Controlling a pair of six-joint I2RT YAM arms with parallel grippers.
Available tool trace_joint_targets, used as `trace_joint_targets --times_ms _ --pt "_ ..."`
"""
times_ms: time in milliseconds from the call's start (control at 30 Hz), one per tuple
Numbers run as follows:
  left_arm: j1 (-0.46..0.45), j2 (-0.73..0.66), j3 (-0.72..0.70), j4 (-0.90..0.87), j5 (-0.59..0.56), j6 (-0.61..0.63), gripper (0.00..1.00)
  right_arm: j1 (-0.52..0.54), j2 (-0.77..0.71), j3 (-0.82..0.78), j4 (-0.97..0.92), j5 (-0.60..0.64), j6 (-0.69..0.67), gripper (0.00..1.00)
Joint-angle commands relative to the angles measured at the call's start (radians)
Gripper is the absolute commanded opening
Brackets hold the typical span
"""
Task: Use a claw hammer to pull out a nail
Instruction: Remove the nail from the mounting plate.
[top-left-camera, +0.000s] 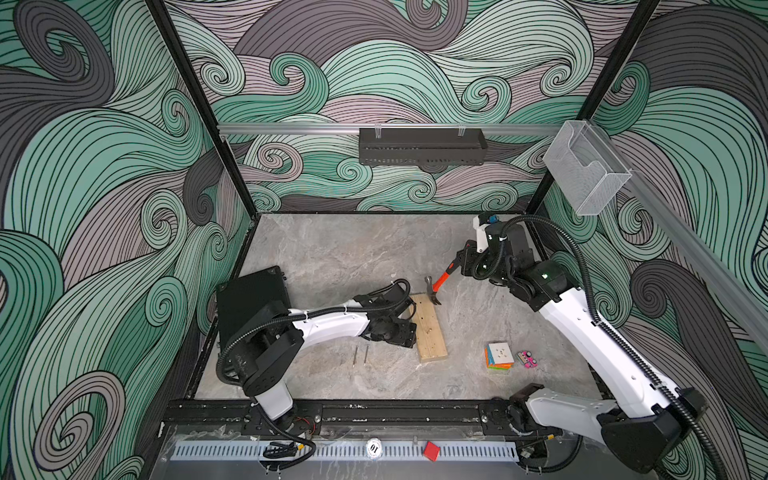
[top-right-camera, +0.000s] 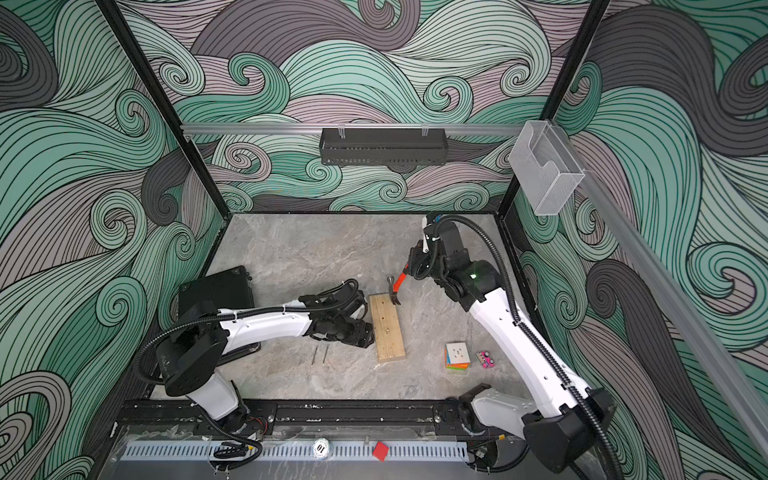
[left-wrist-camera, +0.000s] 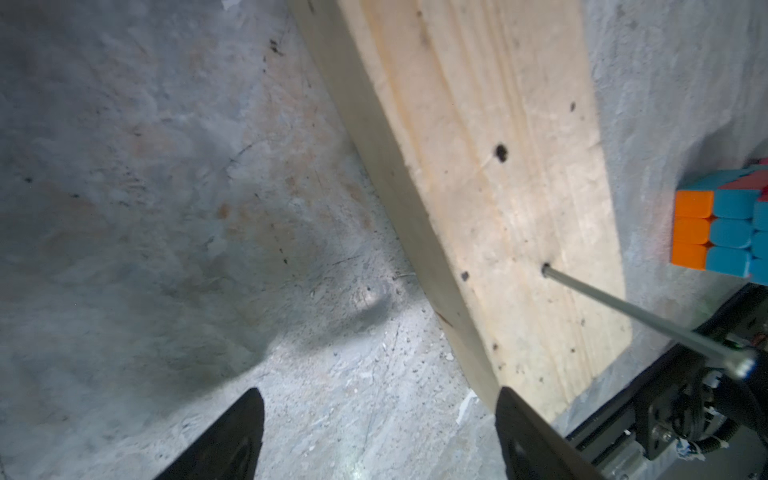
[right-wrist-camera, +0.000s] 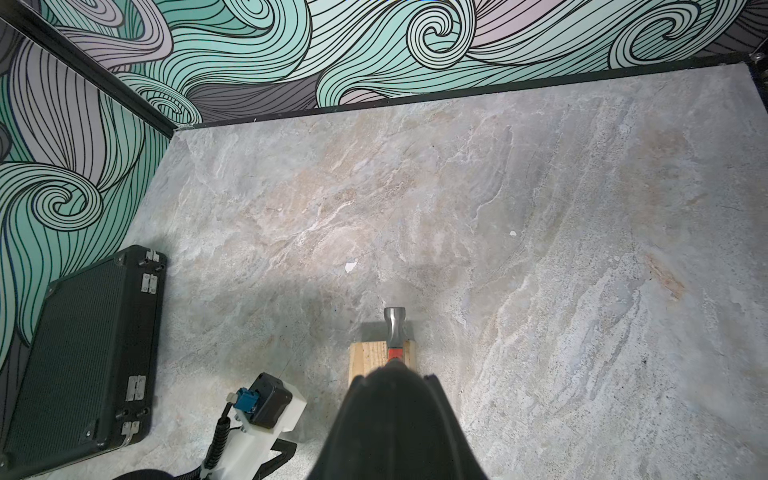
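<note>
Table: grey marbled table (top-left-camera: 332, 249), boxed in by swirl-patterned walls.
Right end effector: my right end effector (top-left-camera: 462, 262) is clamped on the black handle end of the claw hammer (top-left-camera: 439, 286).
Hammer: its head hangs over the far end of the wood block (top-left-camera: 430, 326), claw down; I can't confirm contact.
Left end effector: my left end effector (left-wrist-camera: 378, 399) stands wide apart and empty, just beside the block's long edge.
Nail: the nail (left-wrist-camera: 640, 316) stands toward the block's near end, well apart from the claw.
Risk: I judge the unclamped block could slide or tip as I lever. Held so far back, the hammer could twist in the jaws and slip off the nail head.
</note>
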Motion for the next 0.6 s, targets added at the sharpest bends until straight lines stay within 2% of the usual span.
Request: trace_joint_targets --times_ms 0,267,567 --pt "0.004 -0.029 -0.018 0.031 0.048 0.018 0.85 0.012 -0.023 0.062 0.095 0.01 0.01 0.03" --pt "0.004 -0.003 -0.026 0.071 0.11 0.02 0.85 0.04 -0.018 0.064 0.129 0.007 0.004 0.03" --pt "0.003 0.051 0.019 0.072 0.118 0.042 0.85 0.092 -0.018 0.051 0.113 0.02 0.009 0.03"
